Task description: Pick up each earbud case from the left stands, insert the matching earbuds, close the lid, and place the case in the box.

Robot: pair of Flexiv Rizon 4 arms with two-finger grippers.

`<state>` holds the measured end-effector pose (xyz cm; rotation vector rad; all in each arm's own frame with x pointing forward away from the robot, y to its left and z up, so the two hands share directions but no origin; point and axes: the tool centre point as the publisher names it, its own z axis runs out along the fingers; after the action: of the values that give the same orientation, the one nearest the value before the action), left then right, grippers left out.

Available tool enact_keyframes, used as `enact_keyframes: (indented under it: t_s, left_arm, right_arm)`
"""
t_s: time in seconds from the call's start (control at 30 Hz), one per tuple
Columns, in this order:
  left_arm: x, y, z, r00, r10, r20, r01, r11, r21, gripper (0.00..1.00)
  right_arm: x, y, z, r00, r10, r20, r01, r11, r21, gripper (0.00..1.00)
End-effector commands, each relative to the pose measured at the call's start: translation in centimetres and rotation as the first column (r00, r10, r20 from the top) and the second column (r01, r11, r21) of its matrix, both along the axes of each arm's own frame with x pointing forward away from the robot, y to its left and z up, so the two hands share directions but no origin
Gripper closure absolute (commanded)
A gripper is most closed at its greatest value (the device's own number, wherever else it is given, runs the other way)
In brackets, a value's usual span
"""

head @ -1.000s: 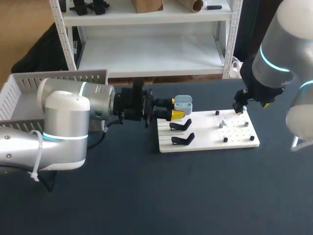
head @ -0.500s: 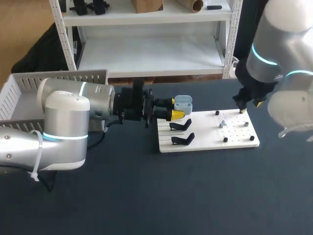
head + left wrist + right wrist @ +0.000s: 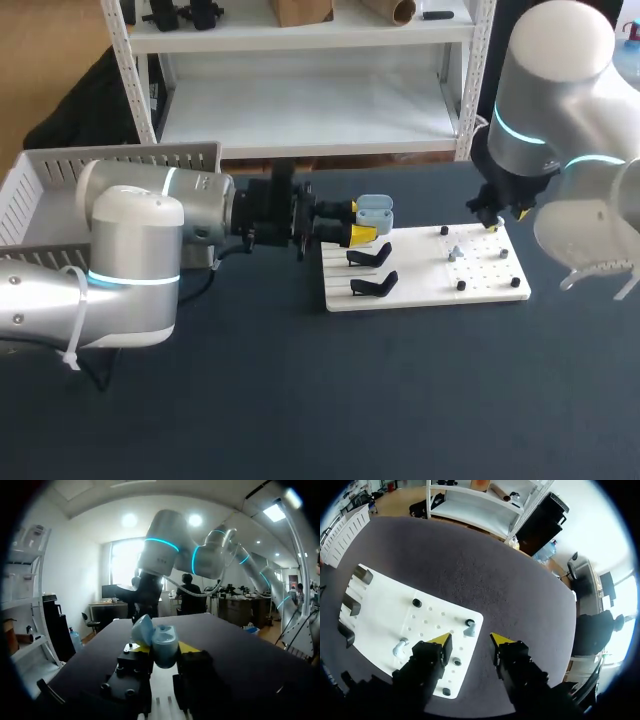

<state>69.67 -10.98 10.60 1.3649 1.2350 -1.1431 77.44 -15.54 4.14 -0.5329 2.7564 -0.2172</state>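
A pale blue earbud case [image 3: 374, 212] with its lid up is off the stands, and my left gripper [image 3: 356, 226] is shut on it just beyond the white board's [image 3: 420, 285] far left corner. The left wrist view has the case [image 3: 163, 646] between that gripper's [image 3: 165, 650] yellow tips, lid [image 3: 142, 628] tilted back. My right gripper [image 3: 497, 220] hangs over the board's far right corner. In the right wrist view this gripper [image 3: 470, 640] is open, nothing between its fingers. Below it one pale earbud [image 3: 470, 629] stands on the board [image 3: 385, 610]. A second earbud [image 3: 400, 647] [image 3: 455, 250] lies further in.
Two black stands [image 3: 368, 256] [image 3: 373, 286] sit empty on the board's left part. Small black pegs [image 3: 460, 285] dot its right part. The white slatted box [image 3: 120, 158] stands at the far left, behind my left arm. Dark tabletop stretches out in front of the board.
My right arm has swung left, and its gripper has drifted slightly left above the board's far right corner. The left arm and the case have not moved.
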Motion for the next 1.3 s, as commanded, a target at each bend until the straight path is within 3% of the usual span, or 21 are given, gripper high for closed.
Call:
enact_keyframes:
  t_s: [0.03,1.3]
  left_arm:
    - [-0.1,0.1,-0.1,1.000,0.003,0.002,-0.003,1.000,-0.003,1.00]
    - [-0.1,0.1,-0.1,1.000,0.003,0.002,-0.003,1.000,-0.003,1.00]
  right_arm:
    - [0.1,0.0,-0.7,1.000,-0.008,0.010,0.008,1.000,-0.005,0.54]
    - [0.9,-0.1,-1.9,0.999,-0.038,0.002,0.038,0.999,-0.005,0.67]
